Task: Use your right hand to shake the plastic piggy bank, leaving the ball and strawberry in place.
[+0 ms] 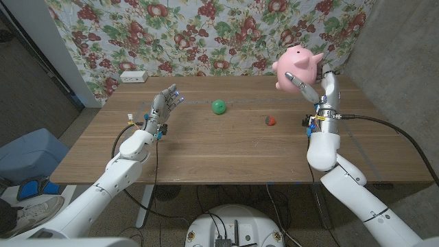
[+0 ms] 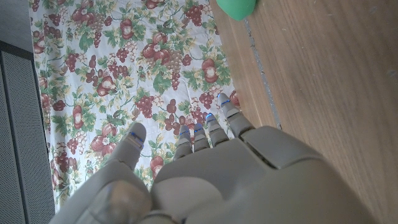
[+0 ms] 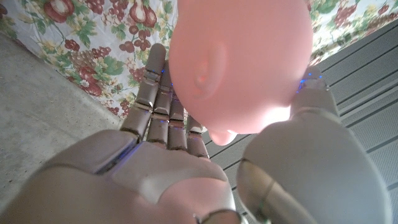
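My right robot hand (image 1: 317,88) grips the pink piggy bank (image 1: 296,66), lifted above the counter's (image 1: 206,147) far right corner; left robot hand (image 1: 164,104) open. Keep shakes short and clear of ball (image 1: 218,107) and strawberry (image 1: 271,121)

White-shelled arms with grey, jointed hands

Both arms wear smooth, glossy white rounded shells; the left hand (image 1: 167,101) and right hand (image 1: 319,88) are matt grey-beige, segmented, with small blue marks near the fingertips (image 2: 217,98). Each wrist (image 1: 152,127) carries a silver-grey cuff with small blue and yellow fittings, and a black cable (image 1: 391,130) trails from it.
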Controlling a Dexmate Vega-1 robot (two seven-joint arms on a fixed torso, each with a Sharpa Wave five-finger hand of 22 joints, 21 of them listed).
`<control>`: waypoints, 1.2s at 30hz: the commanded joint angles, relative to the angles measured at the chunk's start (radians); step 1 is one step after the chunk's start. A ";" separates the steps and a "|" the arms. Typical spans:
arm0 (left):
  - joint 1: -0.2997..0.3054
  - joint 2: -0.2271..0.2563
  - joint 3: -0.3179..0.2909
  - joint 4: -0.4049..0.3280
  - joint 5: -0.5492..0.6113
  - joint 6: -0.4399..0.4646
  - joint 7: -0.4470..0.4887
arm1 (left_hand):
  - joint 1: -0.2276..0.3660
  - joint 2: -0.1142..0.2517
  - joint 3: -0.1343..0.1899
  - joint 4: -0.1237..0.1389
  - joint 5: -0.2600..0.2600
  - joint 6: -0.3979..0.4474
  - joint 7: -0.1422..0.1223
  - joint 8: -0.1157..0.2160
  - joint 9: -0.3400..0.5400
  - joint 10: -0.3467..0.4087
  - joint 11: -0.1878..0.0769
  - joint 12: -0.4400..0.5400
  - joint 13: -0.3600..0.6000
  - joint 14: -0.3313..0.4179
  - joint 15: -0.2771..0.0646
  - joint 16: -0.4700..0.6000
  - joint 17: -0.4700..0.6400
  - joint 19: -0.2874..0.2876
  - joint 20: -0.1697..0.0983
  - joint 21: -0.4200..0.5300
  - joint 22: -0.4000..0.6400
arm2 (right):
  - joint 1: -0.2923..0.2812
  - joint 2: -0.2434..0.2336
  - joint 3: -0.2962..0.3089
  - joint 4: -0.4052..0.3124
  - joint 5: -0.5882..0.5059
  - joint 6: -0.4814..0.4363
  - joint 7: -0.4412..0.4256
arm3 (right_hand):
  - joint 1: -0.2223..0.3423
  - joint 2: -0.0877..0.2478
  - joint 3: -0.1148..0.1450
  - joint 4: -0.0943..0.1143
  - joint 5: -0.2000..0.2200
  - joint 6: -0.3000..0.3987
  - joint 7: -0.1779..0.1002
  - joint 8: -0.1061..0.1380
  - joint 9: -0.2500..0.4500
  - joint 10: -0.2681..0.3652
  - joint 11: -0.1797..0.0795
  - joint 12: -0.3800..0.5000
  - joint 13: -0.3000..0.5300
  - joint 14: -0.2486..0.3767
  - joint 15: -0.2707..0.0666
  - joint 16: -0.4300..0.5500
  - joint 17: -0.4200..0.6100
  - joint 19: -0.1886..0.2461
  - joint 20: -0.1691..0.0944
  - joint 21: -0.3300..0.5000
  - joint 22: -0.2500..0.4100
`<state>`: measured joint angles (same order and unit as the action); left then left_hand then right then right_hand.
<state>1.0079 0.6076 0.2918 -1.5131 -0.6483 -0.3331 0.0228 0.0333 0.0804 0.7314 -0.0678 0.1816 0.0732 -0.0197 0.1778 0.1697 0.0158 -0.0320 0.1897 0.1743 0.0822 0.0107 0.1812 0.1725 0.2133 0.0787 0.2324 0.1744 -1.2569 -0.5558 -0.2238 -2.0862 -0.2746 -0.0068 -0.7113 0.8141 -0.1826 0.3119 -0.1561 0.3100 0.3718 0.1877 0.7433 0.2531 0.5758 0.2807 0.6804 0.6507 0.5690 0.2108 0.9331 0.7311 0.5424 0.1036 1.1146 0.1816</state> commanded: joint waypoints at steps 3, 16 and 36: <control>0.001 -0.001 0.002 -0.002 0.000 0.009 0.005 | -0.005 0.041 0.001 -0.006 0.004 0.002 -0.003 0.003 0.004 -0.003 -0.003 0.003 0.004 0.012 0.000 0.000 0.002 0.009 0.003 -0.004 0.004 | 0.019 -0.177 0.025 -0.156 0.127 -0.282 0.361 | 0.039 0.168 0.315 -0.009 0.219 0.579 -0.153 0.046 0.151 0.392 -0.366 0.149 0.246 0.284 -0.418 0.038 0.435 -0.119 -0.118 0.004 0.000; 0.001 -0.001 0.003 -0.001 -0.002 0.010 0.002 | -0.002 0.041 0.002 -0.009 0.004 0.003 -0.004 0.004 0.004 -0.004 -0.004 0.002 0.004 0.013 -0.001 -0.001 0.002 0.010 0.004 -0.007 0.004 | 0.122 -0.307 -0.035 -0.247 0.235 -0.549 0.528 | 0.049 0.174 0.305 -0.011 0.214 0.578 -0.147 0.047 0.153 0.392 -0.360 0.148 0.246 0.284 -0.415 0.037 0.428 -0.121 -0.112 0.004 -0.001; 0.008 0.002 0.000 -0.005 -0.004 0.008 0.002 | -0.002 0.040 0.003 -0.011 0.003 0.004 -0.004 0.004 0.004 -0.004 -0.003 0.003 0.004 0.013 0.000 -0.001 0.002 0.012 0.004 -0.010 0.004 | 0.186 -0.388 -0.094 -0.267 0.328 -0.623 0.504 | 0.053 0.178 0.297 -0.009 0.216 0.568 -0.149 0.047 0.159 0.390 -0.359 0.144 0.243 0.283 -0.414 0.032 0.429 -0.125 -0.110 0.005 -0.001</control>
<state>1.0126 0.6069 0.2942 -1.5147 -0.6510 -0.3246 0.0254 0.0333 0.0804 0.7301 -0.0754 0.1816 0.0732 -0.0197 0.1778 0.1697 0.0157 -0.0321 0.1897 0.1743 0.0822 0.0107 0.1812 0.1725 0.2185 0.0839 0.2247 0.1744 -1.0967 -0.9028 -0.2921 -2.3416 0.0094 -0.5959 -0.1941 0.8141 -0.1826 0.3119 -0.1561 0.3101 0.3751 0.1909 0.7433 0.2531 0.5777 0.2825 0.6804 0.6508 0.5691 0.2110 0.9332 0.7311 0.5370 0.1090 1.1155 0.1820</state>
